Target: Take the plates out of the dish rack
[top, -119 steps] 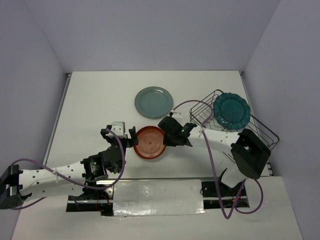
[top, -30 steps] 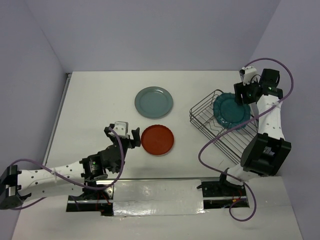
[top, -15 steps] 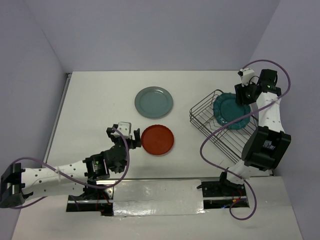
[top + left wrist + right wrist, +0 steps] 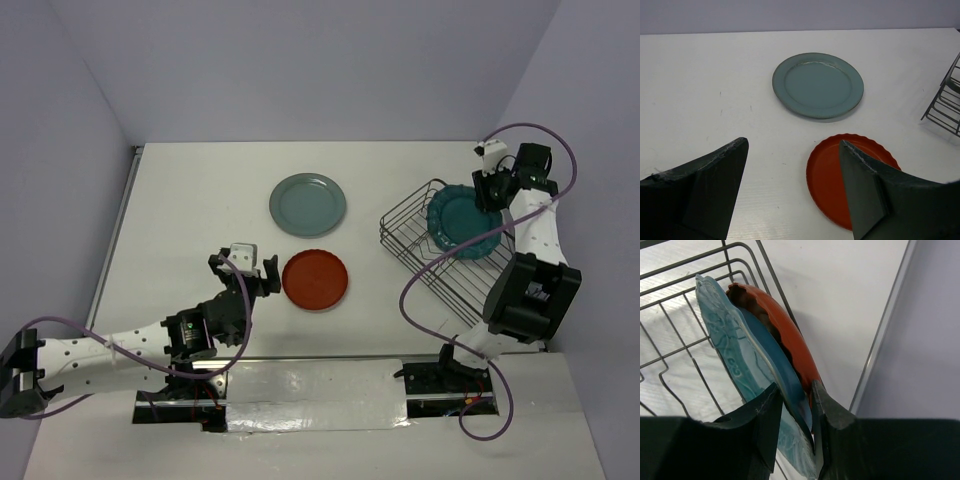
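Right wrist view: a glossy embossed teal scalloped plate (image 4: 730,340) in the dark thin-wire rack (image 4: 400,240) is between the narrow, still closing jaws of the right gripper (image 4: 794,390); those of the left gripper (image 4: 792,150) are held wide, empty.

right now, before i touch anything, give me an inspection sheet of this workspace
surface: white table
job's things: grey-green plate and red-orange plate lie flat on the table; teal plate and a second red-orange plate stand in the dish rack
clutter: nothing seen
grippers: left hand open, empty, beside the flat red-orange plate; right hand has a finger on either side of the teal plate's rim, grip unclear
cables: purple cable loops over the rack
surroundings: plain pale walls
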Robot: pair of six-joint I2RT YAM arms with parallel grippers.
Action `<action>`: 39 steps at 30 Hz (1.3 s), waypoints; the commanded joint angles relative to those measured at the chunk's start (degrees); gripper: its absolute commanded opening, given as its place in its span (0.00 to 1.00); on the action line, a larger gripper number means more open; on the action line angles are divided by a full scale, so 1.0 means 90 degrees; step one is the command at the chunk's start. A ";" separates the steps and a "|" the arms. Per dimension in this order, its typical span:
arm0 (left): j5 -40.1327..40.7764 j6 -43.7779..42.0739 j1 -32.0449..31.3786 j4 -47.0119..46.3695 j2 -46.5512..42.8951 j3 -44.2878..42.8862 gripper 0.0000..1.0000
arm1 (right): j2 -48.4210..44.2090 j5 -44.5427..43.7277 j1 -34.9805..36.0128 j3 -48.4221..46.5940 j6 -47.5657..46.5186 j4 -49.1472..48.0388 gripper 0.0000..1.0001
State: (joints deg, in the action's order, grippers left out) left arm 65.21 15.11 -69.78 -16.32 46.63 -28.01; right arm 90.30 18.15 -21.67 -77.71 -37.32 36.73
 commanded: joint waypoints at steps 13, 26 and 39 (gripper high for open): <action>-0.0087 0.0088 -0.0001 -0.0189 -0.0201 -0.0071 0.85 | -0.0775 -0.0845 0.0093 0.0207 -0.0013 -0.0917 0.06; -0.0117 0.0137 -0.0001 -0.0121 -0.0113 -0.0130 0.86 | -0.0805 -0.0709 0.0289 -0.0428 0.0054 -0.0478 0.00; -0.0097 0.0098 -0.0001 -0.0199 -0.0191 -0.0062 0.86 | -0.1010 -0.0454 0.0337 -0.0848 0.0406 -0.0214 0.00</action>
State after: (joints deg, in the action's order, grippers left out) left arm 63.96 15.35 -69.78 -16.14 45.56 -27.99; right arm 86.04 11.40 -19.09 -80.16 -37.71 38.57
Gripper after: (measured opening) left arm 0.862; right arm 0.251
